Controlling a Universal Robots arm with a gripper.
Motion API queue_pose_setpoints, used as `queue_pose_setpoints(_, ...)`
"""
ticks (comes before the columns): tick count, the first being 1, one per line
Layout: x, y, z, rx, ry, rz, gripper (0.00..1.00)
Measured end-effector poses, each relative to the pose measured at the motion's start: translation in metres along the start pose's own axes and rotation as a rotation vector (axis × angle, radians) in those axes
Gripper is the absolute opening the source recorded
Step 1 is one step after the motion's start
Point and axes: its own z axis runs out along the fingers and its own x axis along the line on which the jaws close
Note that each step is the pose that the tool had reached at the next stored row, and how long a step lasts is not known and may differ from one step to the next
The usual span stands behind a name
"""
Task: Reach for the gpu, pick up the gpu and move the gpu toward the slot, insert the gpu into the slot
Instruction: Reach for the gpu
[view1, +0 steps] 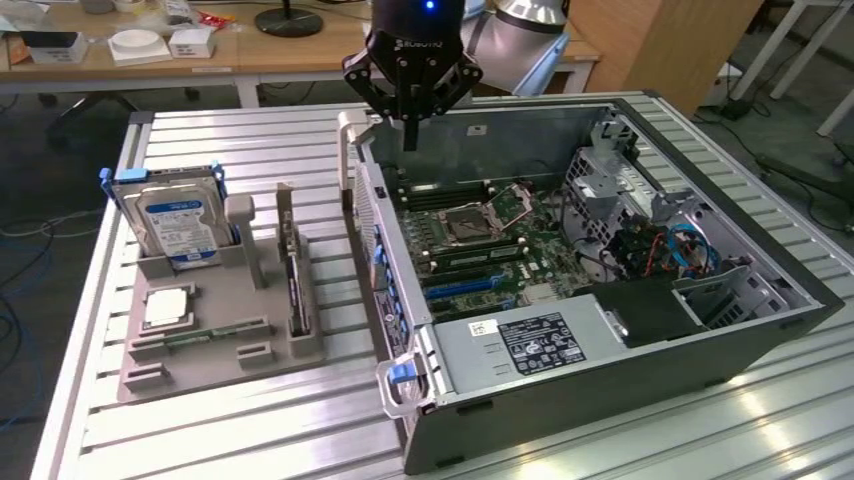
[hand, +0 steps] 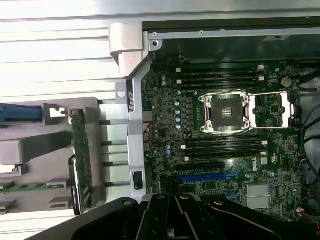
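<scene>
The gpu (view1: 294, 275) stands on its edge in a grey holder (view1: 267, 365) at the exterior view's left, beside the open computer case. In the wrist view the gpu (hand: 81, 160) shows edge-on as a thin green and dark card. My gripper (view1: 411, 140) hangs shut and empty over the case's back left corner, well away from the gpu. Its black fingers (hand: 175, 215) meet in the wrist view. On the green motherboard (view1: 534, 255) lie long connector strips, a blue slot (view1: 467, 285) (hand: 210, 176) with a black one next to it.
The holder also carries a silver hard drive (view1: 180, 225), a square chip (view1: 167, 308) and a green memory stick (view1: 200, 335). Inside the case are the processor socket (view1: 483, 212), a power supply (view1: 527, 340) and cables (view1: 674, 250). The case wall (view1: 367, 230) stands between holder and board.
</scene>
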Motion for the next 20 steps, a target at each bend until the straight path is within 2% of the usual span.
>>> queue_pose_setpoints(20,0.021,-0.0015,-0.0006,0.0000,0.0000,0.000,0.10)
